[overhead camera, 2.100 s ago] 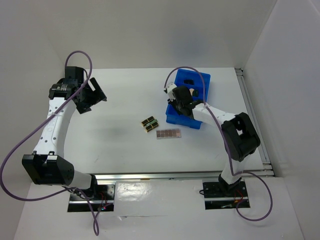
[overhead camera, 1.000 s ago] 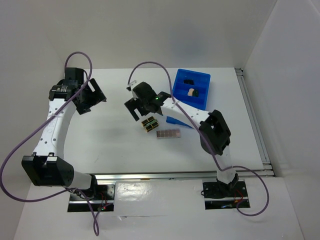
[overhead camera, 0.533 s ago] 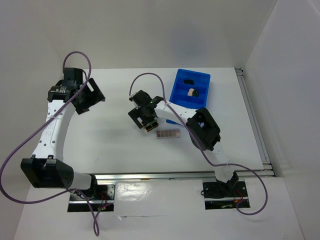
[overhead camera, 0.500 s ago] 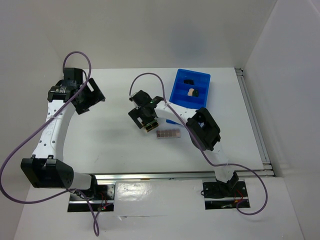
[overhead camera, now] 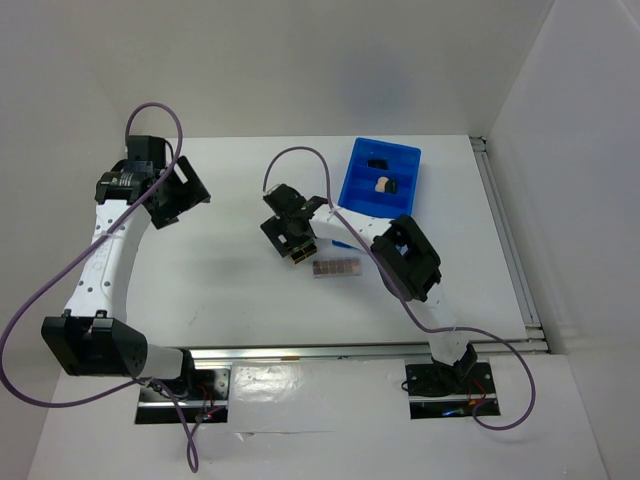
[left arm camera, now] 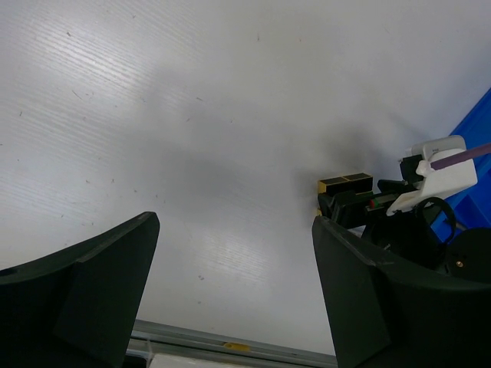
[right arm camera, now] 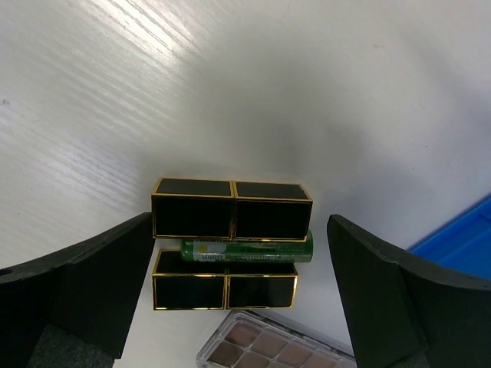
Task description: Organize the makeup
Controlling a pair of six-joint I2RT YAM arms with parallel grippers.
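Right tool [right arm camera: 239,238] wide open, empty, above two black-and-gold rectangular lipstick tubes [right arm camera: 232,208] on the white table [right arm camera: 345,92]. Pick-up step, likely; next: lower, close on one. Left tool [left arm camera: 234,230] open, empty.

Blue compartment bin [overhead camera: 405,165] sitting just right of centre on the white table [overhead camera: 230,270], metal rail [overhead camera: 330,350] along the near edge, plain white walls [overhead camera: 300,60] behind

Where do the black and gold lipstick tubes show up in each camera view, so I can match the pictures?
Top external: black and gold lipstick tubes at mid-table, partly covered by the right arm.
Left wrist: tubes small, right of centre, one showing.
Right wrist: tubes at centre, two stacked in view with a green tube between.
Shared landmark: blue bin, on the right in all three.
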